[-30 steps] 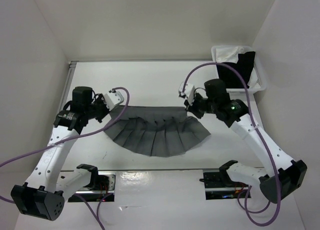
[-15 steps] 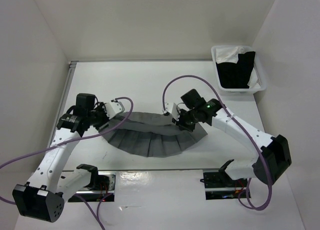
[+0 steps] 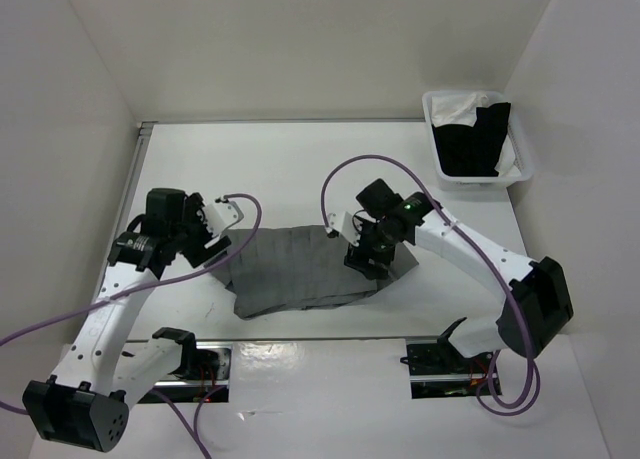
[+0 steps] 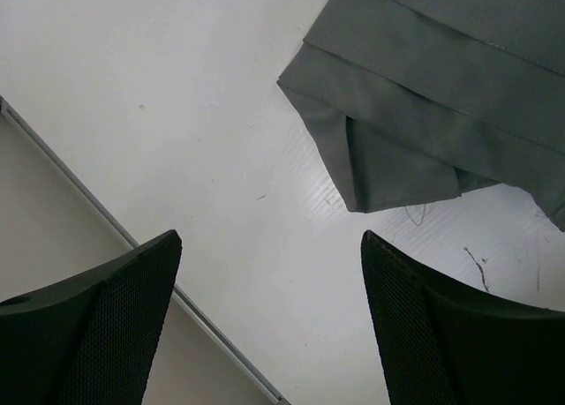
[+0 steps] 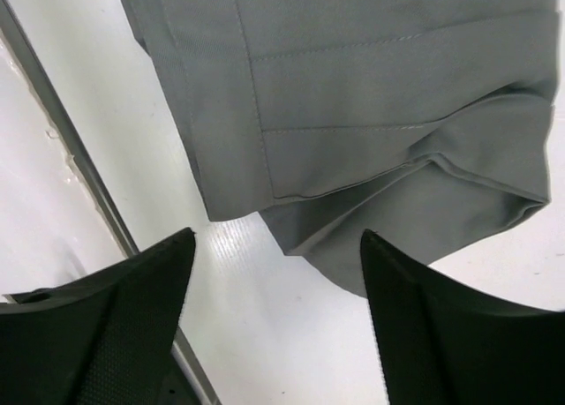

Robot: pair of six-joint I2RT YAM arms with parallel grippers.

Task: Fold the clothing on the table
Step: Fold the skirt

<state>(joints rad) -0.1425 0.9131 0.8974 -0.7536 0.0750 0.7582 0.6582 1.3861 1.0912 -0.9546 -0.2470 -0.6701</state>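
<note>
basket [image 3: 478, 182]: black garment [image 3: 468, 147], white garment [image 3: 455, 107] inside | skirt [image 3: 305, 269]: doubled over on tabletop [image 3: 300, 169] | left fingers [image 4: 97, 334]: open, empty | right fingers [image 5: 441, 334]: open, empty

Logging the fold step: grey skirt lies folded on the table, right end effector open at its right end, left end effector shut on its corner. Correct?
Not quite: the left end effector is open and holds nothing. The left wrist view shows its fingers apart over bare table, with the skirt corner lying clear of them. The rest holds.
</note>
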